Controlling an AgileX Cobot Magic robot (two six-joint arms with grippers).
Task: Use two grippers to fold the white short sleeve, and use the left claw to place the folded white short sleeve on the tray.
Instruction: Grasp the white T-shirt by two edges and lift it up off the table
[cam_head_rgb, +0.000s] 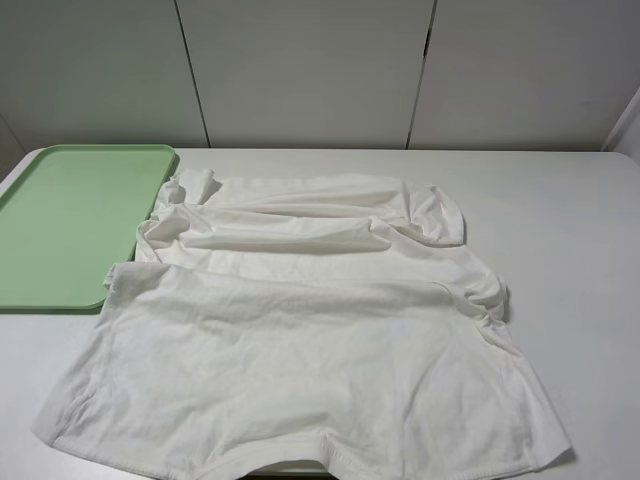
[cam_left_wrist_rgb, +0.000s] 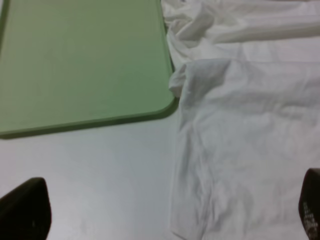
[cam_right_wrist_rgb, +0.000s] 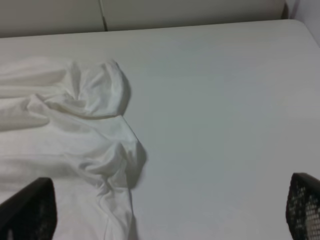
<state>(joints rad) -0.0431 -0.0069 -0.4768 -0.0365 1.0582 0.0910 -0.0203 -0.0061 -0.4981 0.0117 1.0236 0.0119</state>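
Note:
The white short sleeve (cam_head_rgb: 310, 340) lies wrinkled on the white table, its far part bunched in folds, its hem at the near edge. It also shows in the left wrist view (cam_left_wrist_rgb: 245, 125) and the right wrist view (cam_right_wrist_rgb: 70, 130). The pale green tray (cam_head_rgb: 70, 220) sits at the far left, touching the shirt's edge; it also shows in the left wrist view (cam_left_wrist_rgb: 85, 60). Neither arm shows in the high view. My left gripper (cam_left_wrist_rgb: 170, 212) is open and empty above the shirt's left edge. My right gripper (cam_right_wrist_rgb: 170, 210) is open and empty above the shirt's right edge.
The white table (cam_head_rgb: 570, 230) has bare surface to the right of the shirt. A pale wall with dark vertical seams (cam_head_rgb: 193, 75) stands behind the table's far edge.

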